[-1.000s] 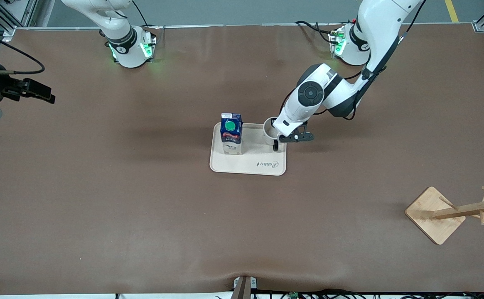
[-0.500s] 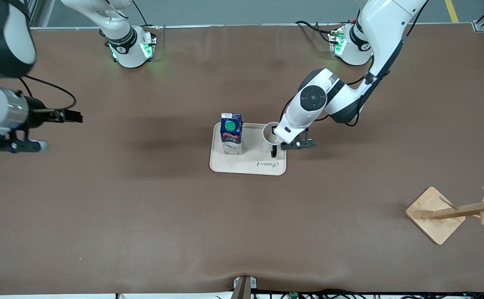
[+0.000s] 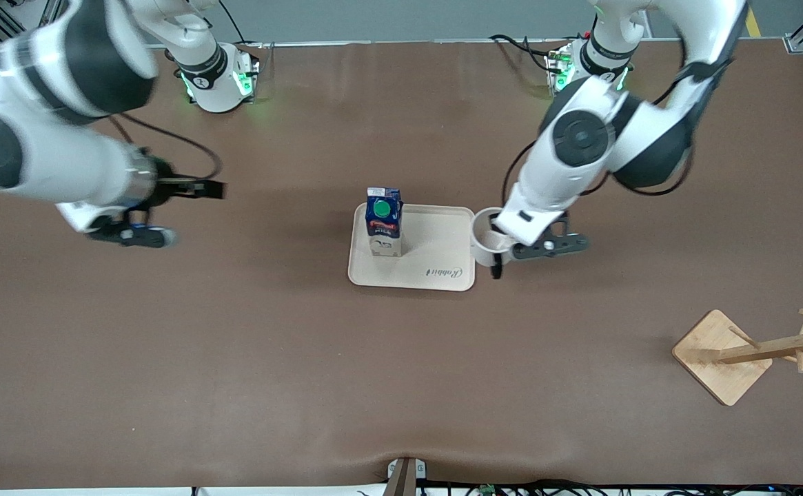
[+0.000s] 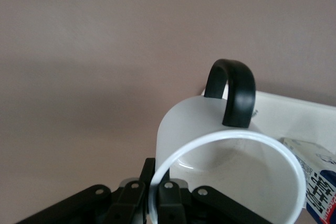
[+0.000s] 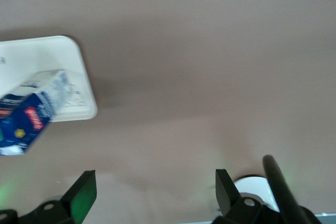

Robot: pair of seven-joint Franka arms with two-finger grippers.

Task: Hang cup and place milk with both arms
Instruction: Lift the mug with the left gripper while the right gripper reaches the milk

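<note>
here left gripper [image 3: 496, 242] grips the glossy round cup [image 3: 485, 242].

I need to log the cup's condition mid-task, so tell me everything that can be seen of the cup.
The cup is a small white mug, glossy like ceramic or plastic, with a black loop handle. It is upright, its open mouth up and nothing visible inside. The left gripper pinches its rim, one finger inside the wall and one outside. It is held in the air just off the tray, over the tray's edge toward the left arm's end of the table. No drawing on its side is visible from these angles.
</note>
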